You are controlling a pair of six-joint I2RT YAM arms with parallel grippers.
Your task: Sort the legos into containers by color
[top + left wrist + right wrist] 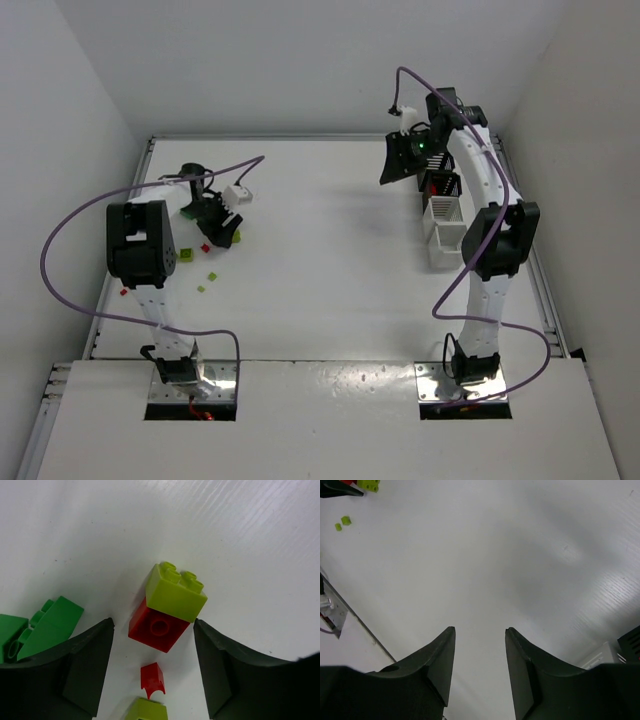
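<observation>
Top view: the left gripper (218,235) hovers over the legos (190,254) and is the nearer arm. The containers (443,215) stand well right of the legos, with the right gripper (392,165) beside them.

Left wrist: the jaws are wide and grip nothing. They straddle a red brick (159,629) whose far edge carries a lime brick (175,592). The pair's length runs along the gap.

Right wrist: the jaws are partly parted and empty, far from the legos.

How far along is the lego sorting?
Done: nothing I can confirm; the bins at the right are too small to see into. In hand: the left gripper stands open around a red brick with a lime brick at its far edge, gripping nothing; the right gripper is open and empty. Left: loose legos scattered at the left.
</observation>
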